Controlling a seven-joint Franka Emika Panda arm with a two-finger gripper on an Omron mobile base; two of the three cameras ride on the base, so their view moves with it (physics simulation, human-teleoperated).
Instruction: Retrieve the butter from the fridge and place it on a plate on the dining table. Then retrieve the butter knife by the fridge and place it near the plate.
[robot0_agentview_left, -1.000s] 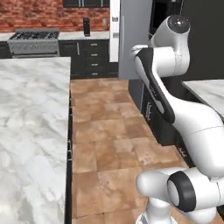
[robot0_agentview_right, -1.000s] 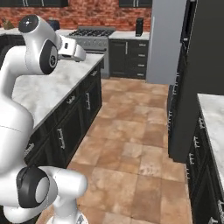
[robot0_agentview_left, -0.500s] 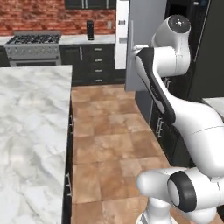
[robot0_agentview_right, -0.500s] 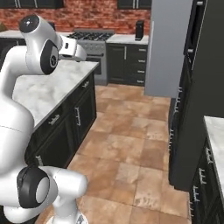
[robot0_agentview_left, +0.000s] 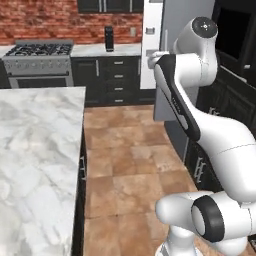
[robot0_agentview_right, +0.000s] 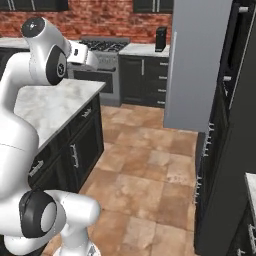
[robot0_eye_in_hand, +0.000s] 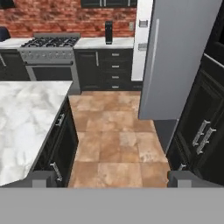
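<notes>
The fridge (robot0_eye_in_hand: 183, 57) is seen in the upper right of the hand view as a tall grey steel slab with a long handle running down its left part, a white unit behind it beside the back counter; in the left base view it (robot0_agentview_left: 172, 30) stands at top centre, partly behind the arm, and in the right base view it (robot0_agentview_right: 197, 65) fills the upper middle. The butter, the plate and the butter knife cannot be made out anywhere (the butter is presumably shut inside). The step in hand is judged to be the approach to the fridge door. It is best done by bringing the base squarely in front of the door, with enough tiled floor (robot0_eye_in_hand: 118, 127) left free for the door to swing. The gripper (robot0_eye_in_hand: 112, 178) is held high with its finger tips spread wide and nothing between them, which suits the handle; the fingers should be set across the handle, not along it. The dining table (robot0_agentview_left: 35, 150), at the left of the left base view, should be given a clear berth.
</notes>
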